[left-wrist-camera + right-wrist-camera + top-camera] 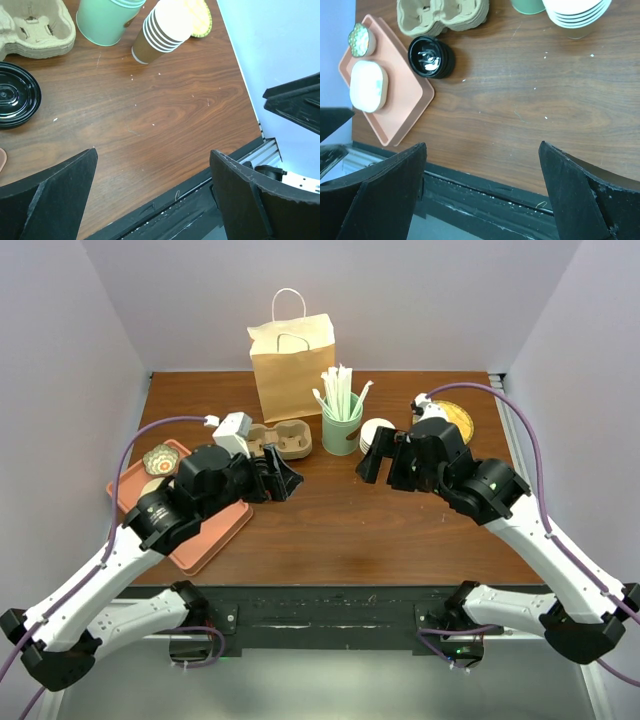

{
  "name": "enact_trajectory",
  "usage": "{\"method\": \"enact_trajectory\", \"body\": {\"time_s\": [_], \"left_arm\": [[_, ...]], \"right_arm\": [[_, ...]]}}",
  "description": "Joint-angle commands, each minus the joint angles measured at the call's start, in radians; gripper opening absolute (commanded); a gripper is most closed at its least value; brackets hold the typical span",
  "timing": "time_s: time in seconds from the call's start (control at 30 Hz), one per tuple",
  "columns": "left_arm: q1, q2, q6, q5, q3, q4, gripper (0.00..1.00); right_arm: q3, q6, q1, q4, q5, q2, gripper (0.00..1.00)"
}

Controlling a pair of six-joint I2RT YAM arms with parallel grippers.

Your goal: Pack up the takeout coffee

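No brownish cup with a black lid shows in any view; the takeout coffee is hidden or out of view. A brown paper bag (293, 365) stands upright at the back of the table. A stack of black round lids (431, 57) lies on the wood by the tray corner. It also shows in the left wrist view (15, 95), and my left gripper hides it from above. My left gripper (285, 480) (153, 165) is open and empty, well above the table. My right gripper (385, 462) (482, 150) is open and empty, facing it.
A cardboard cup carrier (283, 438) and a green cup of straws (342, 425) stand before the bag. A stack of white-topped cups (374, 435) and a yellow plate (455, 418) sit right. A pink tray (215, 535) with a white box (367, 86) lies left.
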Motion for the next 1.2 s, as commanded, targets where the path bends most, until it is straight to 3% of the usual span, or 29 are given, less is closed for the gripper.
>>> {"method": "enact_trajectory", "body": {"time_s": [0.0,0.13,0.23,0.3,0.37,0.4,0.6,0.77,1.0,1.17], "left_arm": [[0.004,-0.026,0.023,-0.009,0.001,0.045,0.99],[0.004,-0.02,0.027,-0.029,0.017,0.036,0.99],[0.003,-0.016,0.037,-0.044,0.043,0.012,0.99],[0.004,-0.02,0.04,-0.047,0.046,0.003,0.99],[0.004,-0.031,0.038,-0.049,0.044,0.002,0.99],[0.004,-0.036,0.038,-0.049,0.043,0.0,0.99],[0.004,-0.049,0.014,-0.049,0.037,-0.023,0.98],[0.004,-0.069,-0.008,-0.056,0.038,-0.053,0.97],[0.004,-0.1,-0.031,-0.088,0.024,-0.063,0.97],[0.004,-0.086,-0.016,-0.087,0.037,-0.067,0.97]], "right_arm": [[0.013,0.03,0.001,0.032,0.08,-0.022,0.99],[0.038,-0.086,0.003,0.032,0.159,0.004,0.97],[0.142,-0.16,-0.025,-0.053,0.352,0.112,0.97],[0.226,-0.232,-0.077,-0.074,0.371,0.21,0.95],[0.257,-0.316,-0.186,-0.046,0.321,0.283,0.89],[0.275,-0.338,-0.223,-0.031,0.292,0.303,0.8],[0.338,-0.395,-0.431,0.023,0.117,0.463,0.49],[0.362,-0.407,-0.514,0.032,-0.001,0.554,0.37],[0.363,-0.444,-0.527,0.07,-0.209,0.62,0.35],[0.358,-0.444,-0.527,0.078,-0.226,0.656,0.35]]}}
